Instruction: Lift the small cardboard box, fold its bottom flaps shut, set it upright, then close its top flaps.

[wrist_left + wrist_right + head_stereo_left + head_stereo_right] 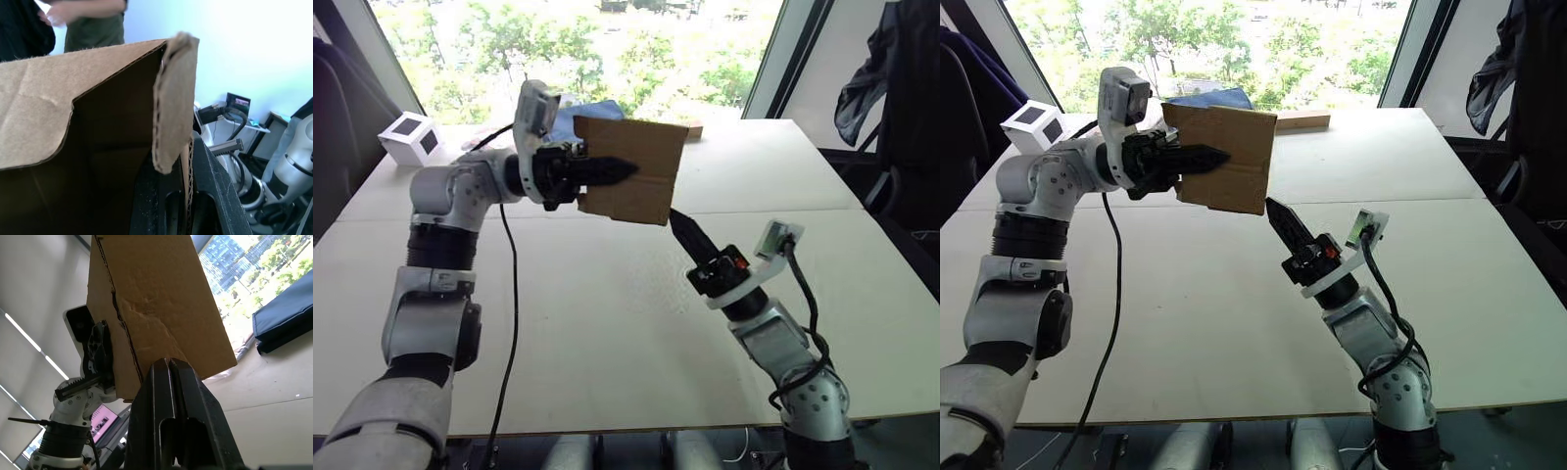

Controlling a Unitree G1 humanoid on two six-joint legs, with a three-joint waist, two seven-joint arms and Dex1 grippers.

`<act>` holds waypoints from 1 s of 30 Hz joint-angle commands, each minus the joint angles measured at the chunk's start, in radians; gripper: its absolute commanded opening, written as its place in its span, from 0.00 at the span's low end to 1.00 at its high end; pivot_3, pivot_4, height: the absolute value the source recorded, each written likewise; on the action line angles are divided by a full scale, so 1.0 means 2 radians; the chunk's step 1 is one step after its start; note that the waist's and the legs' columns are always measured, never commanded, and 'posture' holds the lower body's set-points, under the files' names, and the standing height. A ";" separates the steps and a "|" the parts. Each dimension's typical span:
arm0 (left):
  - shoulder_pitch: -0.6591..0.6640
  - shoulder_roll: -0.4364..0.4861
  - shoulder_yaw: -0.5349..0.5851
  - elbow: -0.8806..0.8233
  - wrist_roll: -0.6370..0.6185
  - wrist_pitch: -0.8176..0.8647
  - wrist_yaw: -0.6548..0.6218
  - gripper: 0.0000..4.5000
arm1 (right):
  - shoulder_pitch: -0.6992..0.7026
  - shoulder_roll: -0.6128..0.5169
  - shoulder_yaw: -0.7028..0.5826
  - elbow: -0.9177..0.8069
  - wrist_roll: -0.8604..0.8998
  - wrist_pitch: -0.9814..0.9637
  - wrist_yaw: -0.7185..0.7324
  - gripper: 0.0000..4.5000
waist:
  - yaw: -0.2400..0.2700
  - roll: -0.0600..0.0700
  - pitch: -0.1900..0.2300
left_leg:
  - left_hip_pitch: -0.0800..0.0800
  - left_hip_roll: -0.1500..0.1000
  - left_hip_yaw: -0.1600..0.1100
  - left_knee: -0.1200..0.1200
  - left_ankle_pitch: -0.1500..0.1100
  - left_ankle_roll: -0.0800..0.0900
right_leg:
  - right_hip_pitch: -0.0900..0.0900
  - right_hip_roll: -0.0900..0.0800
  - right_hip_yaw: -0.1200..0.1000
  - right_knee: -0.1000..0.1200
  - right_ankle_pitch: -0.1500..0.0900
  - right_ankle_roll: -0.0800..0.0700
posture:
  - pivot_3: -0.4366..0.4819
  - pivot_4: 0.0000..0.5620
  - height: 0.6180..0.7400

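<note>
At the far left of the table (607, 323) we record a white cube (411, 139) with black squares, standing near the back corner, well apart from everything else. Next we list the left gripper (625, 169), held level above the table with its black fingers pinching one wall of the small cardboard box (636, 168); the left wrist view shows one finger inside the carton and one outside, the corrugated edge between them. We note the box raised clear of the table, its broad brown face toward the camera, and a short flap (173, 103) with a rounded corner hanging at the open end nearest the wrist camera. Behind it lies a blue object (1214, 98), and just right of that a flat tan wooden block (1302, 119). Furthest right, we enter the right gripper (677, 219), fingers pressed together, its tip pointing up at the box's lower right corner; we cannot tell whether it touches.
</note>
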 commanded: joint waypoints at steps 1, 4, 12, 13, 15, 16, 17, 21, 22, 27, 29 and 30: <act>-0.042 0.040 -0.056 -0.009 0.055 -0.021 -0.034 0.00 | 0.030 -0.109 -0.067 -0.046 0.021 0.043 0.033 0.01 | 0.001 0.000 0.000 | 0.000 0.000 0.000 0.000 0.000 0.000 | 0.000 0.000 0.000 0.000 0.000 0.000 | 0.48 0.27 1.00; -0.080 0.062 -0.124 0.002 0.114 -0.050 -0.073 0.00 | 0.062 -0.225 -0.100 -0.065 0.007 0.086 0.084 0.01 | 0.001 0.000 0.000 | 0.000 0.000 0.000 0.000 0.000 0.000 | 0.000 0.000 0.000 -0.001 0.000 0.000 | 0.48 0.27 1.00; -0.144 0.087 -0.352 -0.032 0.209 -0.094 -0.083 0.00 | 0.123 -0.395 -0.124 -0.114 -0.091 0.118 0.183 0.01 | 0.001 0.000 0.000 | 0.000 0.000 0.000 0.000 -0.001 0.002 | 0.001 0.000 0.000 -0.001 -0.001 0.001 | 0.48 0.27 1.00; -0.146 0.088 -0.373 -0.040 0.220 -0.090 -0.083 0.00 | 0.128 -0.402 -0.117 -0.122 -0.107 0.118 0.186 0.01 | 0.001 0.000 0.000 | 0.000 0.000 0.000 0.000 -0.001 0.002 | 0.001 0.000 0.000 -0.001 -0.001 0.001 | 0.48 0.27 1.00; -0.139 0.095 -0.403 -0.070 0.229 -0.094 -0.083 0.00 | 0.139 -0.409 -0.093 -0.136 -0.148 0.114 0.186 0.01 | 0.001 0.000 0.000 | 0.000 0.000 0.000 0.000 -0.001 0.002 | 0.001 0.000 0.000 -0.001 -0.001 0.001 | 0.48 0.27 1.00; -0.136 0.098 -0.414 -0.082 0.230 -0.096 -0.083 0.00 | 0.142 -0.409 -0.083 -0.141 -0.164 0.112 0.185 0.01 | 0.001 0.000 0.000 | 0.000 0.000 0.000 0.000 -0.001 0.002 | 0.001 0.000 0.000 -0.001 -0.001 0.001 | 0.48 0.27 1.00; -0.133 0.101 -0.428 -0.095 0.229 -0.093 -0.083 0.00 | 0.145 -0.404 -0.074 -0.145 -0.175 0.110 0.183 0.01 | 0.001 0.000 0.000 | 0.000 0.000 0.000 0.000 -0.001 0.002 | 0.001 0.000 0.000 -0.001 -0.001 0.001 | 0.48 0.27 1.00; -0.132 0.102 -0.473 -0.132 0.231 -0.067 -0.083 0.00 | 0.154 -0.376 -0.054 -0.156 -0.204 0.103 0.169 0.01 | 0.001 0.000 0.000 | 0.000 0.000 0.000 0.001 -0.001 0.002 | 0.002 0.000 0.000 -0.001 -0.001 0.001 | 0.48 0.27 1.00; -0.135 0.102 -0.478 -0.139 0.224 -0.061 -0.083 0.00 | 0.156 -0.371 -0.050 -0.157 -0.211 0.103 0.167 0.01 | 0.001 0.000 0.000 | 0.000 0.000 0.000 0.001 -0.001 0.002 | 0.002 0.000 0.000 -0.001 -0.001 0.001 | 0.48 0.27 1.00; -0.139 0.080 -0.489 -0.137 0.228 -0.040 -0.083 0.00 | 0.147 -0.353 -0.032 -0.158 -0.235 0.110 0.157 0.01 | 0.002 0.000 0.000 | 0.000 0.000 0.000 0.001 -0.001 0.002 | 0.002 0.000 0.000 -0.001 -0.001 0.001 | 0.48 0.27 1.00; -0.134 0.074 -0.489 -0.140 0.235 -0.034 -0.083 0.00 | 0.134 -0.347 -0.022 -0.154 -0.240 0.115 0.153 0.01 | 0.001 0.000 0.000 | 0.000 0.000 0.000 0.001 -0.001 0.002 | 0.002 0.000 0.000 -0.001 -0.001 0.001 | 0.48 0.27 1.00; -0.133 0.071 -0.487 -0.141 0.238 -0.031 -0.083 0.12 | 0.126 -0.343 -0.016 -0.151 -0.243 0.117 0.151 0.00 | 0.001 0.000 0.000 | 0.000 0.000 0.000 0.001 -0.001 0.002 | 0.002 0.000 0.000 -0.001 -0.001 0.001 | 0.48 0.27 1.00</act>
